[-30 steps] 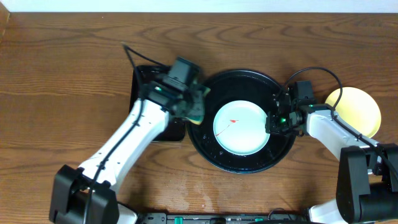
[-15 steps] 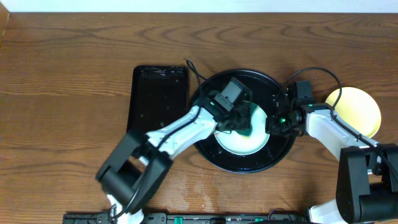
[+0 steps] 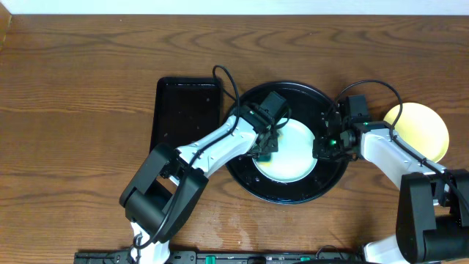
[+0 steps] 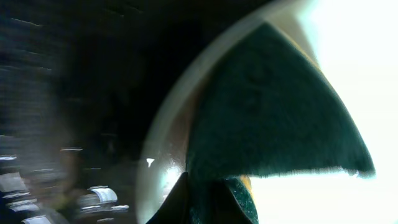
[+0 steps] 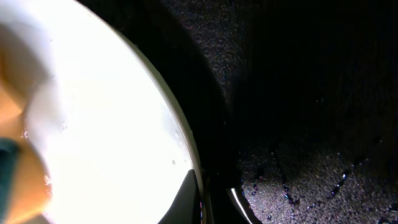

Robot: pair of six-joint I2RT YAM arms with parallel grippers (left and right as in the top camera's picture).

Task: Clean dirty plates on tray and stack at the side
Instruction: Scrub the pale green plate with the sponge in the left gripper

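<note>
Closest to my left wrist camera, my left gripper [image 4: 211, 202] is clamped on a sponge [image 4: 273, 106]. Its dark green scouring face fills much of that view, and a strip of yellow foam shows just above my fingertips. The sponge is pressed flat against the mint-blue plate [image 4: 163, 134], whose pale rim curves past its left edge. The plate's surface is washed out by glare here, so I cannot tell whether any smear is under the sponge.

My right gripper [image 5: 210, 205] is narrowed onto the same plate. One finger is on the inside of the rim and the other on the outside, with the rim pinched between them. Beyond the rim is the glossy floor of the round black tray [image 5: 298, 93], speckled with droplets.

From overhead, the mint-blue plate lies inside the round black tray, roughly at its centre. The sponge is on the left part of the plate, and my right gripper holds the plate's right edge.

Farther out, a pale yellow plate [image 3: 419, 126] rests on the wooden table [image 3: 73, 88] just right of the round black tray, partly behind my right arm. A rectangular black tray [image 3: 183, 110] lies just left of the round black tray, almost touching its rim.
</note>
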